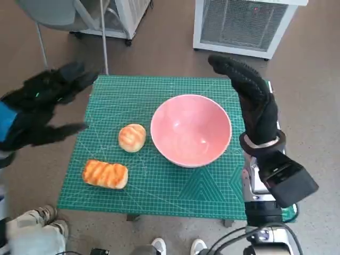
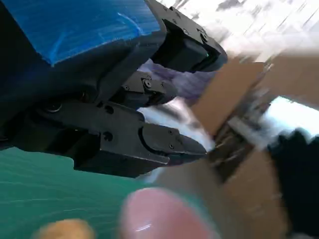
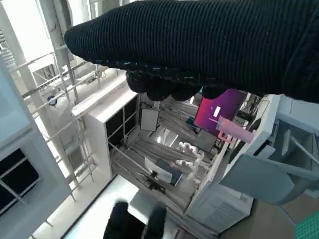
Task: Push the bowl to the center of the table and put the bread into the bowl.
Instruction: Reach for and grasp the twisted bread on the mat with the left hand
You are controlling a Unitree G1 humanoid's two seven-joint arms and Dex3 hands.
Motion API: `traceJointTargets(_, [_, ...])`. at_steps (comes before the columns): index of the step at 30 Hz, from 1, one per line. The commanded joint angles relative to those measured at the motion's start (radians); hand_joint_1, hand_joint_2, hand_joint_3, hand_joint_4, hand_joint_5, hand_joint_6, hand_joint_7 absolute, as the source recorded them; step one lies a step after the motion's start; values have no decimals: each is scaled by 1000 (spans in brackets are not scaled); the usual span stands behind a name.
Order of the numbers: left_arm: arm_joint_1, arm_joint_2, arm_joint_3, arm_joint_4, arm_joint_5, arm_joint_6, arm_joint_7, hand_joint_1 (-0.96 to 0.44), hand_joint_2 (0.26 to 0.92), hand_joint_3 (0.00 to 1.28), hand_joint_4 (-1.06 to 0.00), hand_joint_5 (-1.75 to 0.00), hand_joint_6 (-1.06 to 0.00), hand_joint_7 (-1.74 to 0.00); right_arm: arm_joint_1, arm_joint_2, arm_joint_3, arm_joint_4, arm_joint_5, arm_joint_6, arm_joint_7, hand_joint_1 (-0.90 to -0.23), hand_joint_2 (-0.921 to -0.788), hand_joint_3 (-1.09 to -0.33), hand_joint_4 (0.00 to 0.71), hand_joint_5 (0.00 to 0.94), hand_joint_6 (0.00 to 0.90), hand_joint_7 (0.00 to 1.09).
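fingers [image 1: 79,74] of both hands spread, holding nothing

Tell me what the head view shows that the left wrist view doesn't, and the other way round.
Only the head view shows the long grilled bread, the whole green mat, the right hand beside the bowl, and shoes below the table. Only the left wrist view shows the left hand's fingers up close, holding nothing. Both show the pink bowl, the round bun and the left hand.

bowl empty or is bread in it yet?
Empty. The head view shows the bowl's bare pink inside; both breads, the round one and the long one, lie on the mat beside it.
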Motion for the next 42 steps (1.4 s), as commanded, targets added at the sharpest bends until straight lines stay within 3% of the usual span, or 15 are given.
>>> traceJointTargets(1, [82,82,31,-83,11,61,-58,-274,887,11,-415,-9,-512,-42,15,5,4,20,-11,13,-14,-693,-921,-809,278,3,4,642])
traceJointTargets(10, [229,167,70,-189,43,145,-135,-283,874,1,-436,-14,-525,-50,12,12,7,35,-10,12,-25,-710,-921,-807,279,3,2,656])
traceJointTargets(23, [337,163,20,-234,144,170,-140,-277,867,0,-436,-7,-520,-48,14,12,7,42,-5,13,-28,-732,-921,-803,279,2,2,669])
traceJointTargets(33, [362,143,-81,-248,289,179,-94,-266,864,0,-401,0,-500,-33,14,10,5,35,3,22,-25,-727,-921,-807,280,3,-1,673])
traceJointTargets(37, [326,81,-219,-131,402,114,-21,-250,864,0,-388,0,-485,-24,18,5,4,24,24,39,-11,-721,-921,-811,277,1,-1,672])
traceJointTargets(42, [292,54,-285,-49,458,78,18,-235,867,2,-379,0,-475,-17,22,5,3,15,33,49,-6,-713,-921,-813,275,0,-1,679])
